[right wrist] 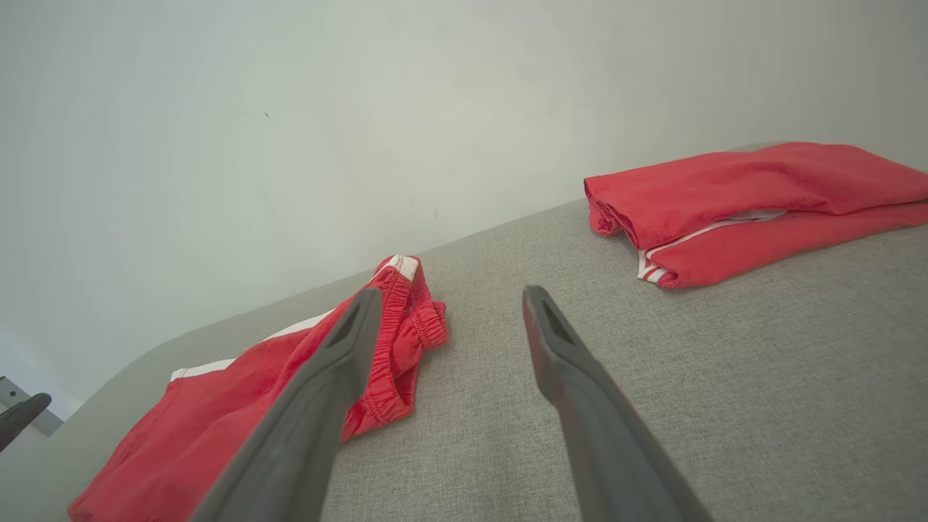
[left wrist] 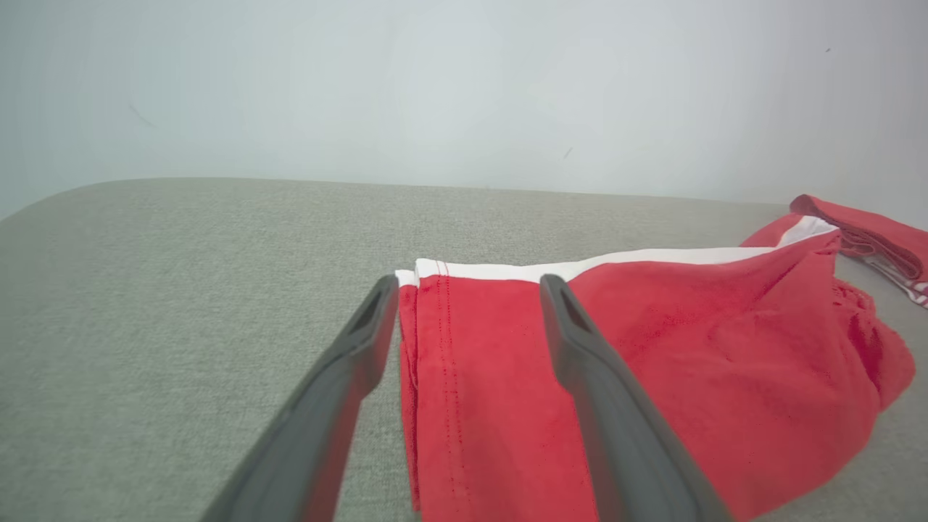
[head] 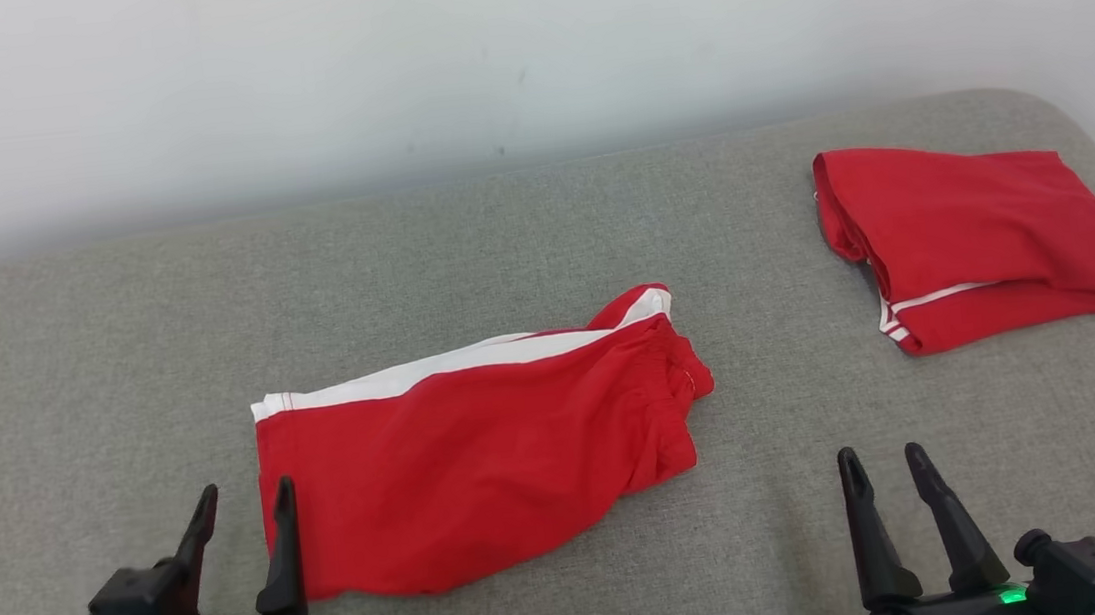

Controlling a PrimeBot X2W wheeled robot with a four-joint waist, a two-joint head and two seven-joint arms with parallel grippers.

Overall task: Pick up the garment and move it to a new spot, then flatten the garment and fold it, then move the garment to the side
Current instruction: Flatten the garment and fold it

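Red shorts (head: 481, 454) lie mid grey cushion (head: 109, 340), apparently folded leg over leg. Left hand (head: 246, 489) is spread wide at the hem (left wrist: 428, 348), nothing held. Right hand (head: 879, 453) is wide too, empty, short of the waistband (head: 685, 375). All layers should be pinched at both ends, kept clear of the folded red pair (head: 973, 236).

Head view looks down on the grey surface (head: 538, 208); both low wrist views share the middle garment (head: 481, 454).
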